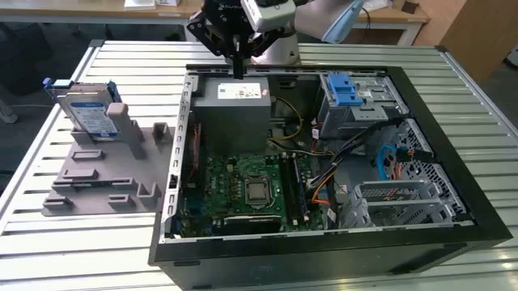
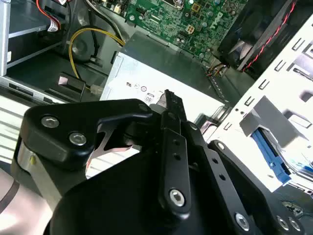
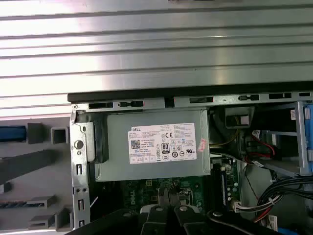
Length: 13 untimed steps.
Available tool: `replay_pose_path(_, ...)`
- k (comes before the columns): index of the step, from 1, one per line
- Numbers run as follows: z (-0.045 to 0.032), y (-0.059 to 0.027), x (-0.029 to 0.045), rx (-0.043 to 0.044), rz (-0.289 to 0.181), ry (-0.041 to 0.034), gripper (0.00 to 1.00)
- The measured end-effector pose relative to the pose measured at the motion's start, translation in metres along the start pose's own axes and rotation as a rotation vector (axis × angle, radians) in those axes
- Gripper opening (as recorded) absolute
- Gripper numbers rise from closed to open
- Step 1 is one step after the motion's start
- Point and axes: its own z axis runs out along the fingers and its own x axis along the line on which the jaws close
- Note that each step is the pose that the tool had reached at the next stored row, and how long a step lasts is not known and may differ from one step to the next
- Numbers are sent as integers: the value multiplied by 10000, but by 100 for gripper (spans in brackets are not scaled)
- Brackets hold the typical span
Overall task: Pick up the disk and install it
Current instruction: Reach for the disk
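The pick-up half of the job is in hand, and it is at the approach stage: the disk (image 1: 89, 115) is not yet grasped and nothing has gone into the computer case (image 1: 324, 257). The disk stands on edge, label facing out, at one end of a grey holder (image 1: 105, 176) that lies on the slatted surface (image 1: 73, 254) near the edge at the exterior view's left, just beside the case's side wall and outside it. The gripper (image 1: 239, 71) hangs well apart from it, inside the case's outline above the grey metal box (image 1: 235, 112) with the white sticker, at the case's wall nearest the arm's base. In the second wrist view that box (image 3: 154, 147) lies directly below the gripper (image 3: 169, 193), with the green board beyond it. The fingers stand narrow, pressed together or nearly so, holding nothing and touching nothing. Judging by this, grasping the disk calls for crossing over the case wall to the holder, spreading the fingers wider than the disk is thick, and coming down over its upper edge, clear of the blue side rails. The drive bay (image 1: 356, 100) with the blue latch sits to the right of the grey box in the exterior view.
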Motion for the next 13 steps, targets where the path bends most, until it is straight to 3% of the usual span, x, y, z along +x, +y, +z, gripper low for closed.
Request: replay_pose_path(13, 0, -2, 25, 0, 0, 0, 11)
